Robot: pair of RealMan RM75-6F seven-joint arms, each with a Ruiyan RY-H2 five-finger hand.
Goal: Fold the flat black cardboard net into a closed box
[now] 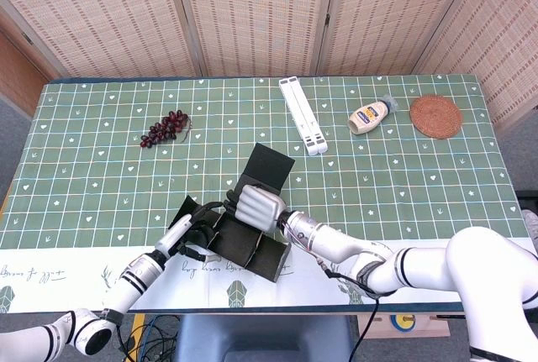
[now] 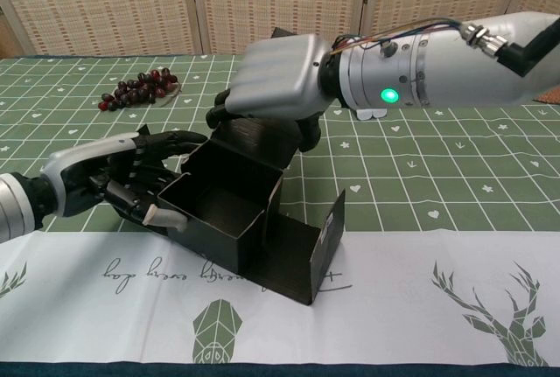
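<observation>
The black cardboard box (image 1: 245, 240) (image 2: 229, 212) stands half folded near the table's front edge, its top open. Its tall lid flap (image 1: 268, 169) rises at the back, and one end flap (image 2: 327, 239) stands loose at the right. My right hand (image 1: 255, 206) (image 2: 278, 78) grips the rear wall from above, fingers curled over its edge. At the box's left end, my left hand (image 1: 196, 229) (image 2: 129, 184) holds the side wall, with dark fingers along the outside and a pale fingertip (image 2: 156, 215) at the lower edge. Parts of the rear wall are hidden by the right hand.
A bunch of grapes (image 1: 166, 128) (image 2: 140, 90) lies at the back left. A white folded stand (image 1: 303, 116), a mayonnaise bottle (image 1: 370, 115) and a round woven coaster (image 1: 435, 115) sit toward the back right. A white runner (image 2: 420, 272) edges the table front.
</observation>
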